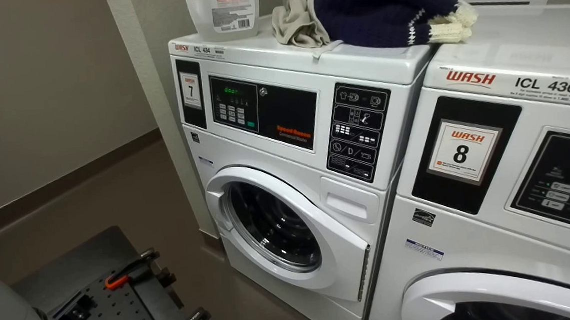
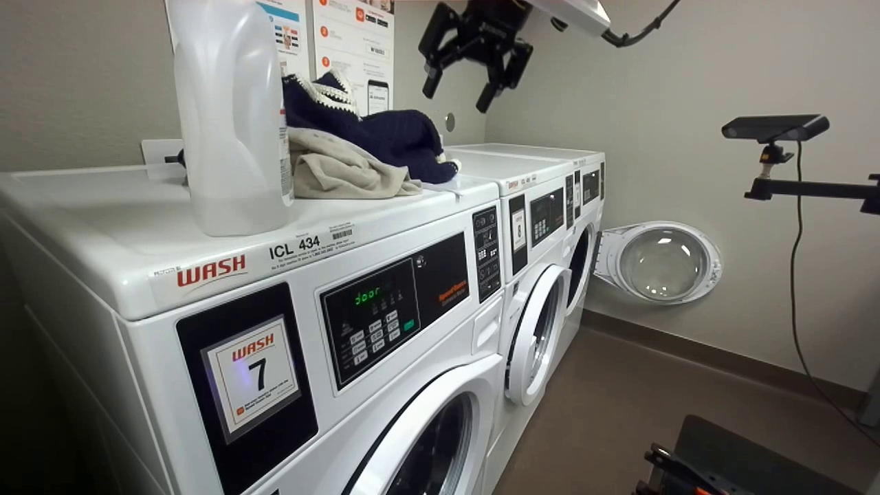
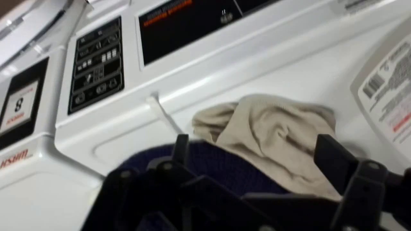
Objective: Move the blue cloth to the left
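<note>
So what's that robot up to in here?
Its tool hangs open above the blue cloth, apart from it and holding nothing. The job is to move that cloth to the left, but the tool doesn't have it yet. The cloth lies on the washer marked 7, bunched against a beige cloth, and a jug stands nearby.

Cloth (image 1: pixel 370 13) is navy, cream-edged, with a white-flecked band (image 1: pixel 411 28). Second cloth (image 1: pixel 299 21) is beige. Jug (image 2: pixel 230 117) is milky white. Washers (image 1: pixel 295 167) are white, with black panels (image 1: pixel 286 109), green display text (image 2: pixel 368 295) and red lettering (image 1: pixel 471 77). Gripper (image 2: pixel 458 97) is black. Floor (image 2: pixel 619 385) is brown.
</note>
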